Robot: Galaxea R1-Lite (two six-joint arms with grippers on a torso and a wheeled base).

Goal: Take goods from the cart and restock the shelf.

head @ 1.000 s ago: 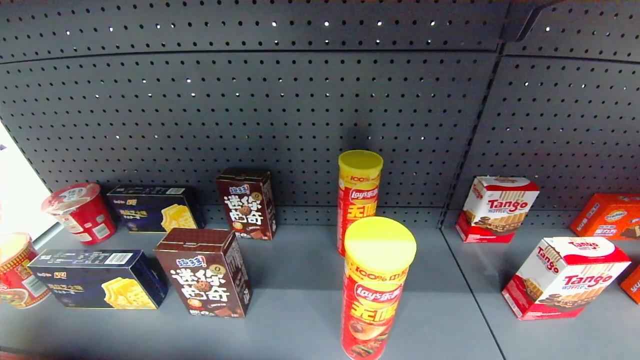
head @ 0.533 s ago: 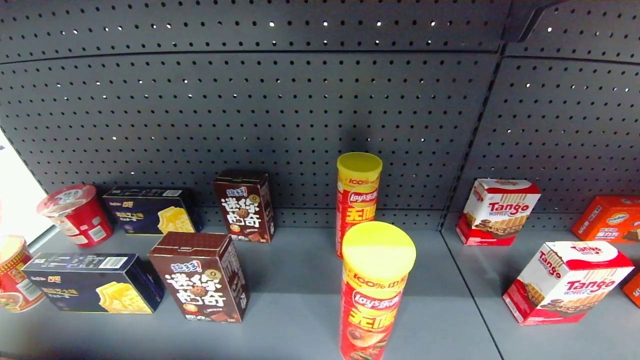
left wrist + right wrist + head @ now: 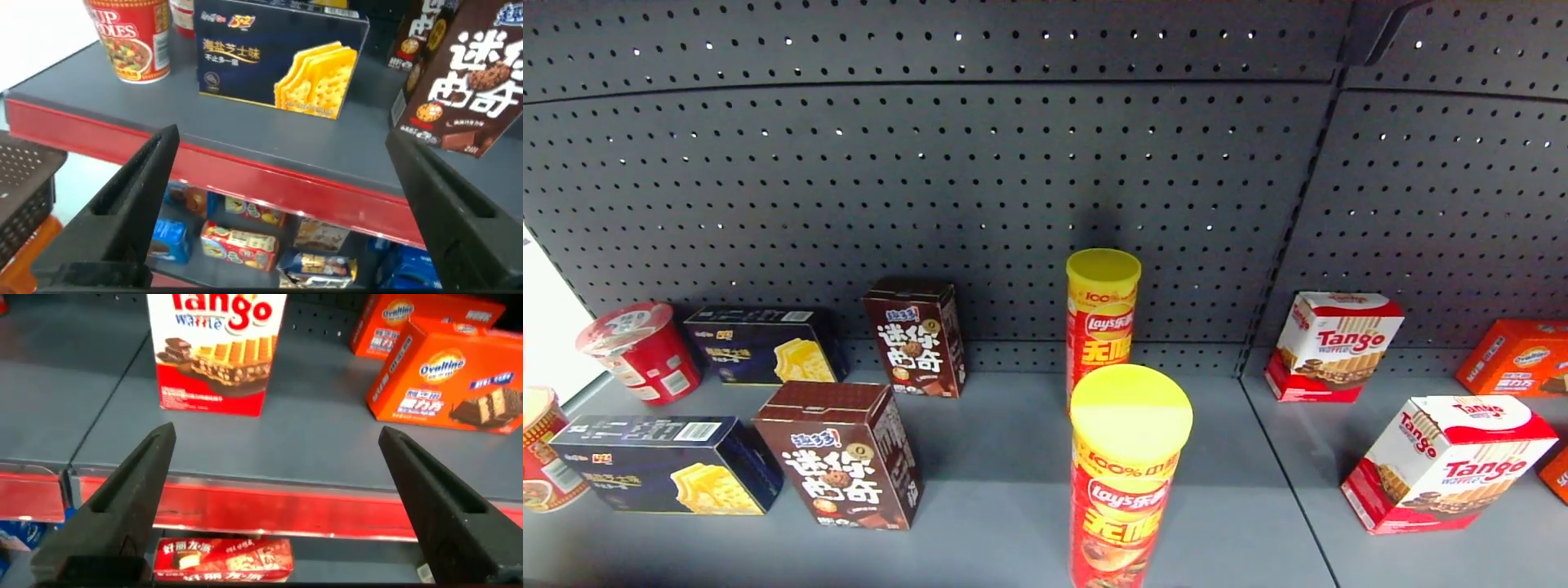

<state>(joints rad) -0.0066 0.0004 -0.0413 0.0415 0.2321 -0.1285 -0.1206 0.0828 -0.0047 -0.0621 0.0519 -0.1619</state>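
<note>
On the grey shelf (image 3: 1013, 506) stand two yellow-lidded red chip cans (image 3: 1129, 457), one behind the other. To their left are two brown biscuit boxes (image 3: 841, 457), two dark blue cracker boxes (image 3: 662, 465) and red noodle cups (image 3: 637, 353). To the right are white-and-red wafer boxes (image 3: 1445, 465). My left gripper (image 3: 282, 140) is open and holds nothing, in front of the shelf's red edge (image 3: 270, 175), facing a cracker box (image 3: 278, 61). My right gripper (image 3: 275, 434) is open and holds nothing, facing a wafer box (image 3: 216, 351).
Orange boxes (image 3: 458, 376) stand at the shelf's far right. A perforated dark back panel (image 3: 1013, 163) rises behind the goods. Below the red edge, a lower shelf holds more packets (image 3: 245, 245) and a red box (image 3: 221, 559). A dark mesh basket (image 3: 24, 175) sits beside the left gripper.
The whole head picture has drifted slightly left, so the camera moved. The goods on the shelf stand as before.
</note>
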